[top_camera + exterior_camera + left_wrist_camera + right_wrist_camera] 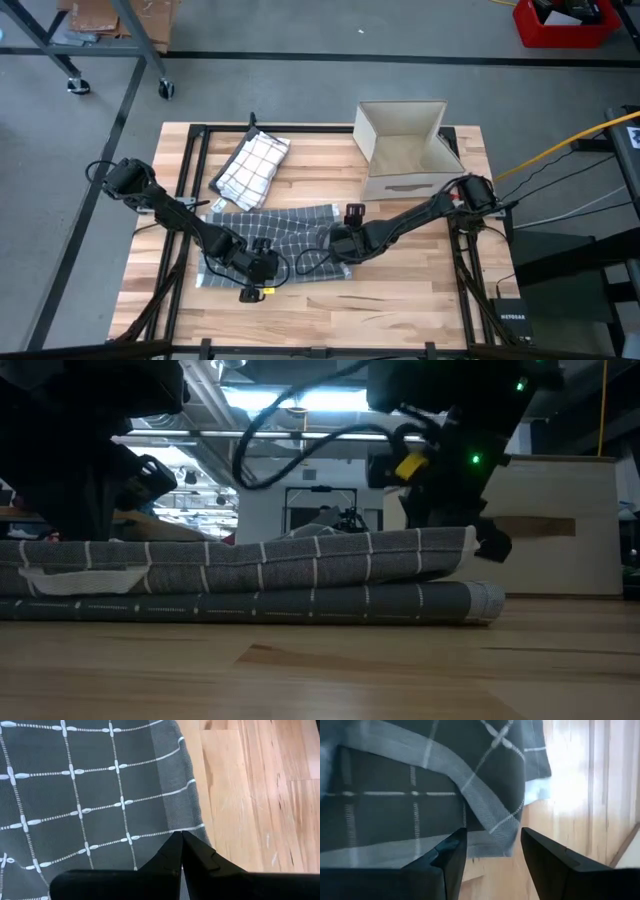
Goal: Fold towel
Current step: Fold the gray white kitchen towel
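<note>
Scene: A dark grey checked towel (275, 235) lies on the wooden desk (400, 290) at the centre of the high view, already doubled over once, with both arms bent down over it.
Left gripper: The left gripper (181, 836), fingers pressed together, sits at the towel's edge in the lower centre of the high view; whether cloth is pinched between them cannot be told.
Right gripper: The right gripper (490, 842) hangs with its fingers apart, straddling a loose corner of the towel.
Doing it well: The right fingers likely need to close on both layers at that corner, so the next fold carries evenly with the left side.
Low view only: Two stacked layers show, the upper one lifted slightly at the right end.
High view only: A second, lighter folded towel (252, 168) lies at upper centre, beside an open cardboard box (405, 150).
</note>
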